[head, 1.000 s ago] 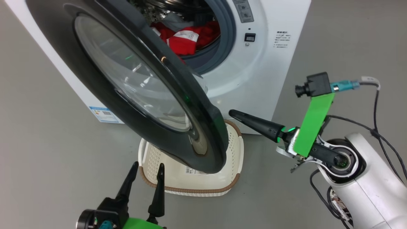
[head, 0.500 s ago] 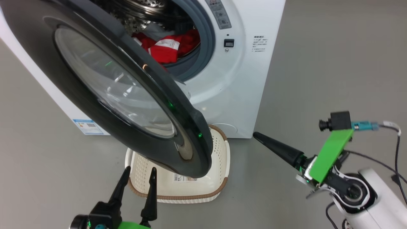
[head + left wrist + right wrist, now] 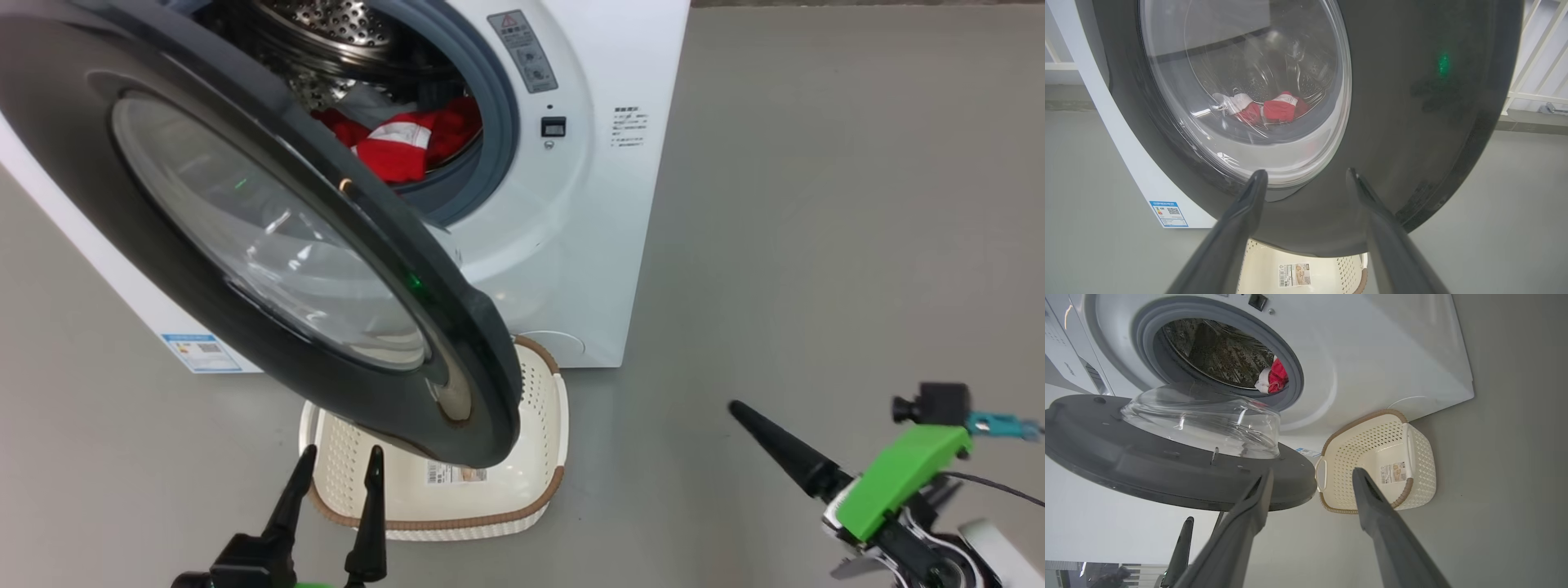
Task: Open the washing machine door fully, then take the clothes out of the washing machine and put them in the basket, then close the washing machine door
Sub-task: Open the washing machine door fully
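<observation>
I've got both spread wide, holding nothing — left gripper (image 3: 342, 451) just near of the washing machine door (image 3: 269, 237), right gripper (image 3: 1312, 473) well off right. The door hangs open over the basket (image 3: 457, 523); clothes (image 3: 397, 149) lie inside the washing machine (image 3: 604, 204).

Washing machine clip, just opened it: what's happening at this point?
A two-armed robot is working at the washing machine. The washing machine door stands swung out, its lower edge above the basket on the floor. The clothes lie in the drum, and the basket is empty. Both grippers are open and hold nothing: the left gripper points at the door's outer face, and the right gripper sits off to the right, clear of the door.
</observation>
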Available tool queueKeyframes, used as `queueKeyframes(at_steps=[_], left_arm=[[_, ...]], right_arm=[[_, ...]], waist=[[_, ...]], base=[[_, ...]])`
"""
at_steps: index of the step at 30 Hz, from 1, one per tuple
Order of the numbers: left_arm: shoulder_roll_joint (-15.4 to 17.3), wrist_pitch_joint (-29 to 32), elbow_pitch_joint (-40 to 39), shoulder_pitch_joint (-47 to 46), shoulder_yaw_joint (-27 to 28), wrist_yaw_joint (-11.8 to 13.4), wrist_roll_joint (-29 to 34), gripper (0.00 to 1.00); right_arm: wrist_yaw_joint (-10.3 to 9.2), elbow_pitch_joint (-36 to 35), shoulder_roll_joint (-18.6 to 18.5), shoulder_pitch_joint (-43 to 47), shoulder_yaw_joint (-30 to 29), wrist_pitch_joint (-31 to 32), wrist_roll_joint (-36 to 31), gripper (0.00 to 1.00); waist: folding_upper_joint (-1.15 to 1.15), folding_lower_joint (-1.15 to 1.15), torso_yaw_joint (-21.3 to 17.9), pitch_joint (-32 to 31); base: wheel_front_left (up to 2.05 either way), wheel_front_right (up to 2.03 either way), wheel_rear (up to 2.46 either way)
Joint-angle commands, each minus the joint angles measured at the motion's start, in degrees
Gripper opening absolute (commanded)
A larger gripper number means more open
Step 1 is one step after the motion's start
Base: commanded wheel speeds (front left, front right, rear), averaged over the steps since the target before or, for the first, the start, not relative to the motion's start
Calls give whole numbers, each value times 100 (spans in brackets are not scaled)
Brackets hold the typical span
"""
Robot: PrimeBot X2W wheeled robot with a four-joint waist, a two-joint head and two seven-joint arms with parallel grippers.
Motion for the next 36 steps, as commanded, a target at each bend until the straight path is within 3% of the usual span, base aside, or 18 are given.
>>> queueKeyframes(at_steps=[1,18,23,26,31,36], left_arm=[[54,-70,-125,8,203,-38,66,100],[54,-70,-42,71,262,-85,97,100],[54,-70,-32,102,276,-85,98,100],[54,-70,-42,132,295,-84,99,100],[54,-70,-59,149,313,-91,111,100],[54,-70,-67,148,317,-94,120,100]], right_arm=[[39,-70,-170,48,78,-189,-129,100],[39,945,-794,106,1233,-2712,-1313,100],[39,1049,-860,92,1293,-3025,-1550,100],[39,1031,-793,138,831,-3057,-1996,100],[39,686,-358,552,-391,-3061,-3170,100],[39,280,90,946,-1228,-3061,-4357,100]], waist=[[0,0,-29,-18],[0,0,-108,-113],[0,0,-121,-144],[0,0,-147,-160],[0,0,-173,-174],[0,0,-179,-188]], base=[[0,0,0],[0,0,0],[0,0,0],[0,0,0],[0,0,0],[0,0,0]])
